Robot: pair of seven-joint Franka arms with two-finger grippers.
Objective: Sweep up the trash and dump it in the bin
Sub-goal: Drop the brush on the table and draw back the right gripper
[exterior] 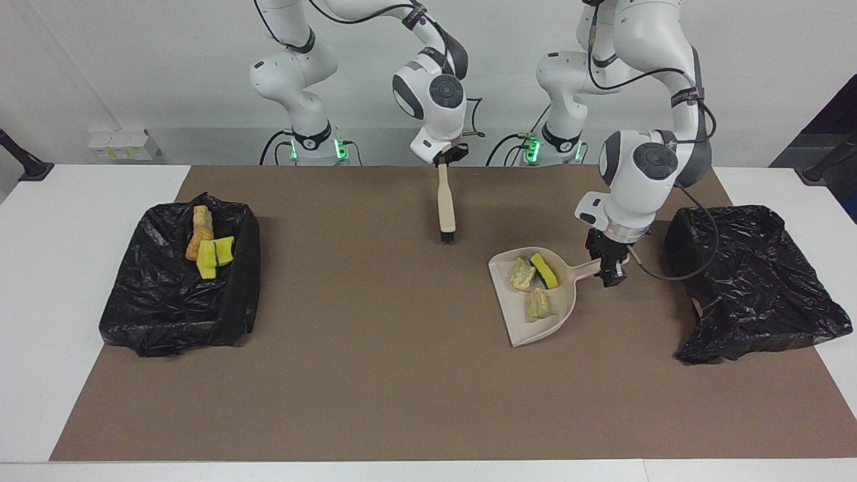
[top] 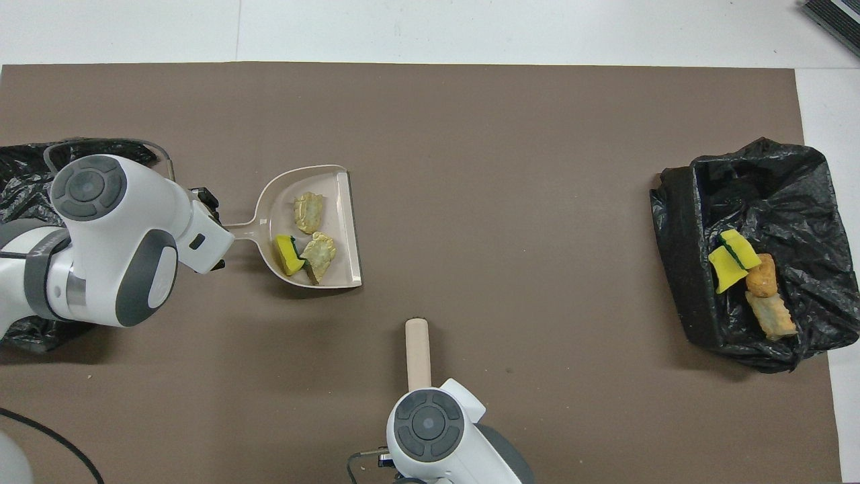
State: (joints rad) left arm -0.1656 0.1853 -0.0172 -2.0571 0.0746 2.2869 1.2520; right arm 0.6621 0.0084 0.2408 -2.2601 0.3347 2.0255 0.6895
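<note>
A beige dustpan hangs low over the brown mat, level, with my left gripper shut on its handle. In its pan lie three pieces of trash: a yellow wedge and two tan lumps. My right gripper is shut on the handle of the beige brush, which hangs bristles down over the mat's edge by the robots. The bin at the right arm's end holds more trash.
A second black-bagged bin sits at the left arm's end, close beside the dustpan's handle and partly under my left arm in the overhead view. The brown mat covers most of the white table.
</note>
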